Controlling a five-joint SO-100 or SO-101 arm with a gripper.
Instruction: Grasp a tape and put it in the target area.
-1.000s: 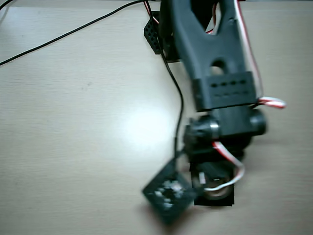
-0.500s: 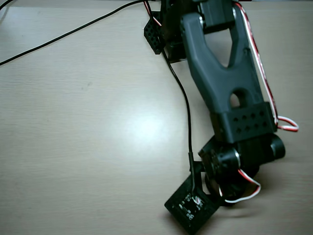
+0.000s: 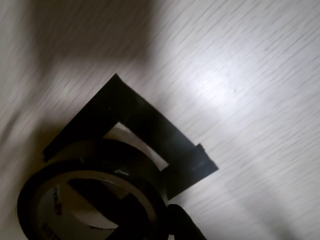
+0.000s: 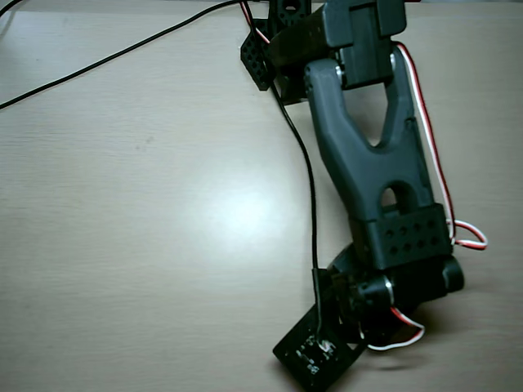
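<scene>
In the wrist view the tape [image 3: 35,192], a thin black ring with a wide hollow centre, fills the lower left corner. It stays sharp while the table blurs, so it moves with my gripper [image 3: 167,222]. One dark fingertip [image 3: 184,227] presses the roll's right outer wall; the other finger is inside the hollow. The roll hangs over the lower left part of the target area [image 3: 165,132], a square outline of black tape strips with a bare centre. One strip shows through the ring. In the overhead view my arm [image 4: 368,163] hides the tape, the target and the jaws.
The beige wood-grain table [image 3: 240,75] lies bare around the square. In the overhead view a black cable [image 4: 304,163] runs down to the wrist camera board [image 4: 315,355] near the bottom edge, and red and white wires [image 4: 433,155] follow the arm's right side.
</scene>
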